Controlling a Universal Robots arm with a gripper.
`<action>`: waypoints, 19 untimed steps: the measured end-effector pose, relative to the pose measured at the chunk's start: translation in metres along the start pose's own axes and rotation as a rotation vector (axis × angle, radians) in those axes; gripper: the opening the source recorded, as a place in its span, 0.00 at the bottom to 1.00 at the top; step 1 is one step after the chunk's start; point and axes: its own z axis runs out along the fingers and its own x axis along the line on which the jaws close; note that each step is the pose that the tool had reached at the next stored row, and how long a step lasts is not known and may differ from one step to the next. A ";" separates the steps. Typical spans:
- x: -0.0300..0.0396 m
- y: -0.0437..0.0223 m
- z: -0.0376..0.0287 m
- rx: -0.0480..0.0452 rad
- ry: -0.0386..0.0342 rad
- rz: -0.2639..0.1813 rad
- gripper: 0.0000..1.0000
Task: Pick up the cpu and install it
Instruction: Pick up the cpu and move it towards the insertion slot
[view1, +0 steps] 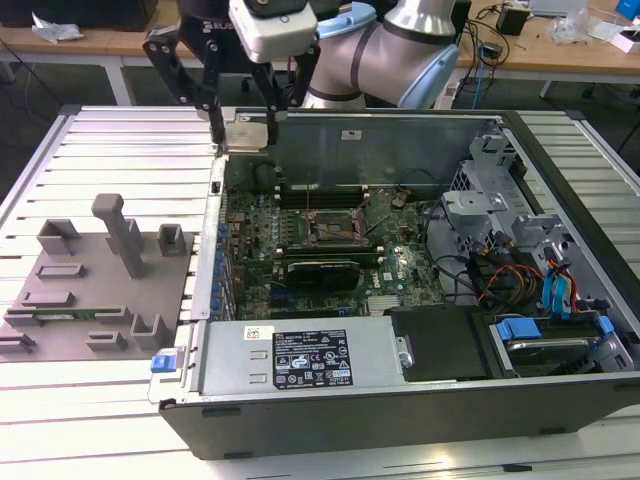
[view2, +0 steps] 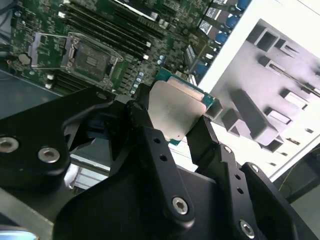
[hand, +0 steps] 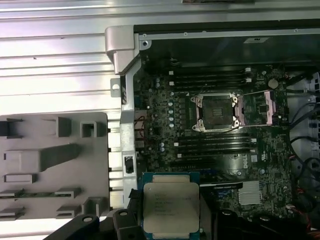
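The gripper (view1: 245, 128) is hanging above the far corner of the open computer case (view1: 400, 415), on the exterior view's left. Its jaws are pinching the cpu (view1: 248, 138) by two opposite edges, one black finger (view2: 144, 122) pressing on each side. The chip is being held flat in the air, and its silvery metal top is showing in both wrist views. It is not touching anything below. The green motherboard (view1: 395, 262) is lying in the bottom of the case. Near its middle the socket (hand: 216, 112) is sitting open, well apart from the held chip, with its metal lid (hand: 270, 107) swung off to one side. Outside the case, on the exterior view's left, the grey plastic fixture (view1: 100, 270) is resting on the slatted table (view1: 110, 170).
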 end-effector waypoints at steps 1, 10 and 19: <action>-0.0028 0.0001 0.0001 0.0000 0.0000 0.000 0.54; -0.0289 0.0016 0.0007 0.0000 0.0000 0.000 0.54; -0.0587 0.0032 0.0014 -0.0001 0.0000 0.000 0.54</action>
